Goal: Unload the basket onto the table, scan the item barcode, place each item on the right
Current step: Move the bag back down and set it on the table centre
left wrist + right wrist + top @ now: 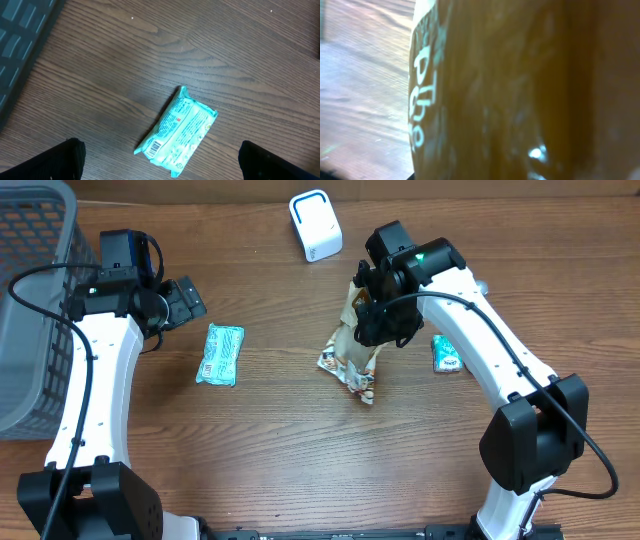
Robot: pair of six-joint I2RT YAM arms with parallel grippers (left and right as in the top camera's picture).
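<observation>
Overhead: right hand (376, 312) clamped on the tan crinkled snack pouch (352, 365), upright at mid-tabletop (300, 450)
Idle side: left hand (186, 302) spread wide, empty
Doing it well: turn the pouch's barcode face squarely toward the white box scanner (316, 226); hold it flat and steady

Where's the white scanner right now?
Overhead view: the white scanner sits near the table's far edge, centre, just beyond the right gripper holding the snack bag.
</observation>
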